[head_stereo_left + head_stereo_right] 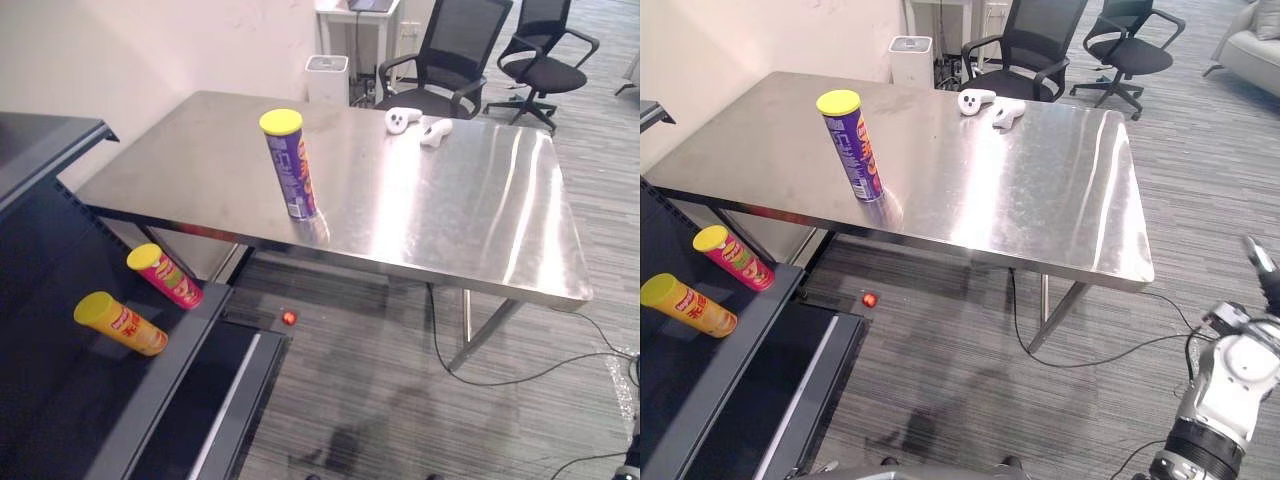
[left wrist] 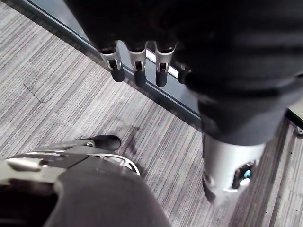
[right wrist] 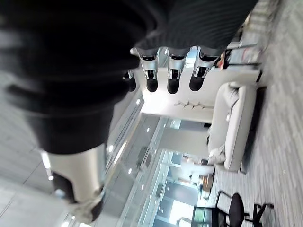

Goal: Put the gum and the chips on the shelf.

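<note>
Chips tube (image 1: 291,165), cylindrical, upright on steel table (image 1: 460,205)

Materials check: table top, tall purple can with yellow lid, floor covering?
Rectangular silver table: looks like brushed stainless steel, with streaky bright reflections. Tall purple cylindrical can: probably a printed cardboard tube, glossy; its yellow lid looks plastic. Grey striped floor: likely low-pile carpet, matte, no glare.

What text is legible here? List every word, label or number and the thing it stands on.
Purple upright tube with yellow lid on the steel table: lettering too blurred to read.
Red tube lying on the dark shelf: print too small to read.
Orange tube lying beside it: print too small.
</note>
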